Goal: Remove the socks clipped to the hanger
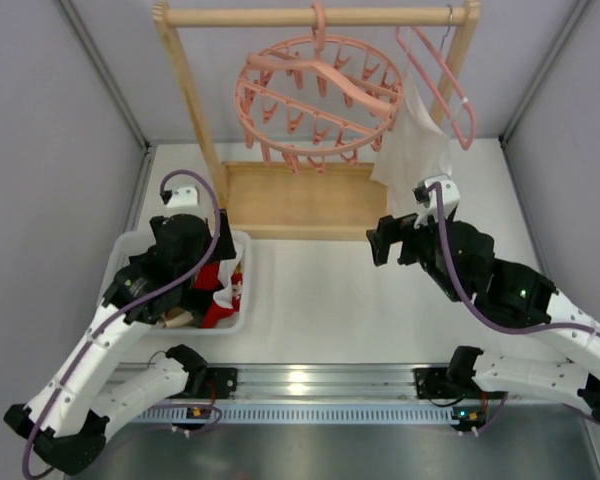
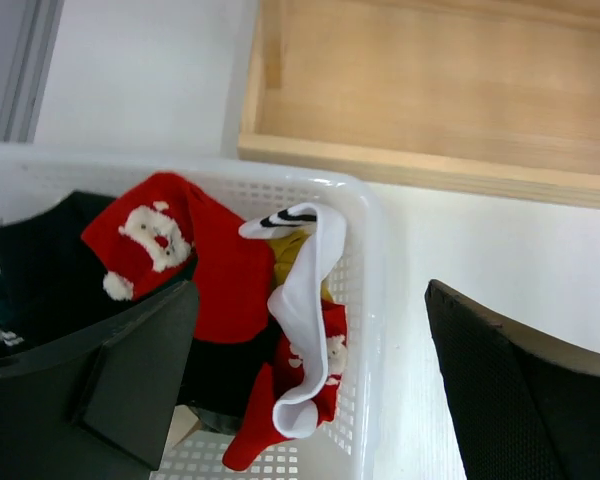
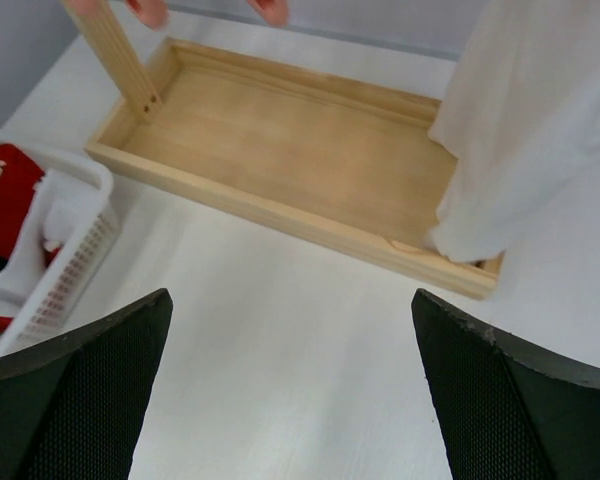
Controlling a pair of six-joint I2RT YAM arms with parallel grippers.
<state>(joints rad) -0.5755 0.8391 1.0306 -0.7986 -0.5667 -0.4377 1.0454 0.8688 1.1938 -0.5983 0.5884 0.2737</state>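
Observation:
The round pink hanger (image 1: pixel 318 100) hangs from the wooden rail, and no sock shows on its clips. The socks lie in a white basket (image 1: pixel 130 245) at the left. In the left wrist view a red sock with white marks (image 2: pixel 220 270), a white sock (image 2: pixel 305 300) and a black sock (image 2: pixel 40 260) are heaped there. My left gripper (image 2: pixel 310 295) hovers open over the basket's right rim (image 2: pixel 365 210), holding nothing. My right gripper (image 3: pixel 292 300) stands open over bare table near the rack's base, also holding nothing; from above it (image 1: pixel 385 240) sits right of centre.
A wooden rack with a tray-like base (image 1: pixel 295 200) stands at the back. A white cloth bag (image 1: pixel 415 140) and a plain pink triangular hanger (image 1: pixel 440 80) hang at its right end. The bag's hem (image 3: pixel 530 120) reaches the tray's corner (image 3: pixel 460 265).

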